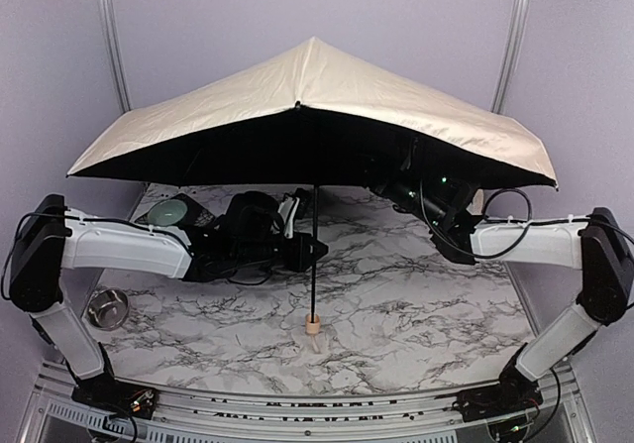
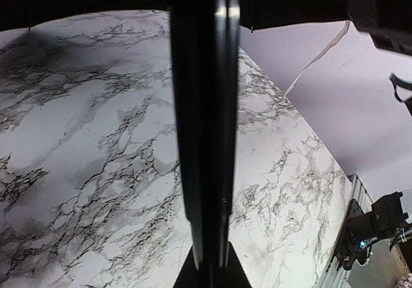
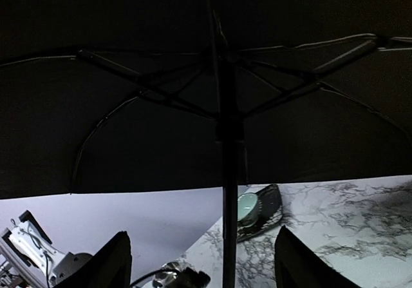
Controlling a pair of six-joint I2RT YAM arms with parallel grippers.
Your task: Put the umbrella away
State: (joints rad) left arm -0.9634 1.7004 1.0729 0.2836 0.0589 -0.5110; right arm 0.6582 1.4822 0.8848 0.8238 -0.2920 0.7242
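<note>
While its pale knob handle (image 1: 313,326) rests on the veined marble-look table (image 1: 426,314), we see the cream fabric umbrella (image 1: 307,96) standing open and upright, its thin black shaft (image 1: 314,215) pinched by the left gripper (image 1: 309,252). The right gripper (image 3: 203,236) is spread beneath the dark ribbed canopy.

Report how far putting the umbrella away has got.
Done: nothing visible; the cream-beige compact umbrella stands fully open, its tan knob handle on the marble table. In hand: left tool shut on its black shaft; right tool open beneath the canopy. Left: collapsing, stowing.
</note>
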